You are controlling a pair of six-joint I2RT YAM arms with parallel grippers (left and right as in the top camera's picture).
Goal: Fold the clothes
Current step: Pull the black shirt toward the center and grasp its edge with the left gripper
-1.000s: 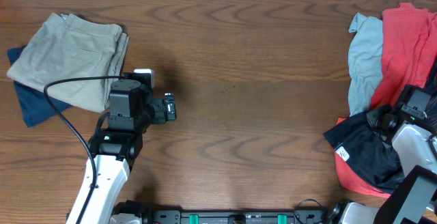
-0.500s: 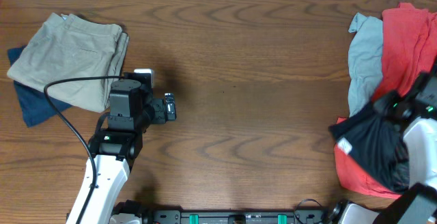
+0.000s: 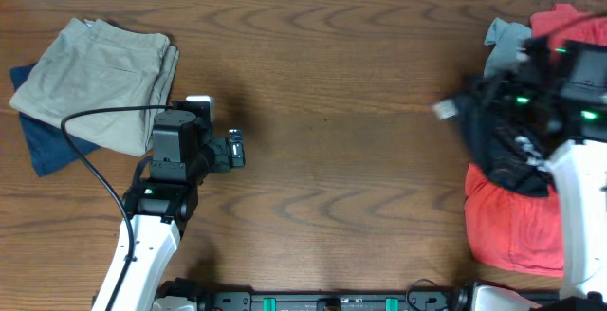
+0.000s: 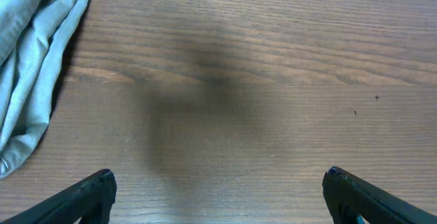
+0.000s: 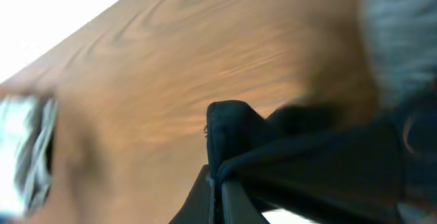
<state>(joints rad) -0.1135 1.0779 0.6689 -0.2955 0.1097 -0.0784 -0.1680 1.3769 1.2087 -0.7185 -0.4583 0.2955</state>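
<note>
Black T-shirt [image 3: 498, 136] bunched and raised off the heap at 3 o'clock on the bench [image 3: 332, 64], hanging from the right claw [image 5: 217, 183], whose fingers are pinched together on a fold of the dark cloth. Coral-red shirt [image 3: 507, 235] lies under it toward 4 o'clock, grey-blue shirt [image 3: 503, 34] at 2 o'clock. Step judged: picking one garment out of the heap, folding not yet begun. Next move likely calls for carrying it to the bare centre and spreading it flat, probably with both arms. Left claw [image 4: 218, 177] spread wide and holding nothing, over bare wood at 8 o'clock. Folded khaki garment [image 3: 95, 74] on a navy one [image 3: 43, 150] at 10 o'clock. A white tag shows on the black shirt; motion blur leaves no writing legible.
</note>
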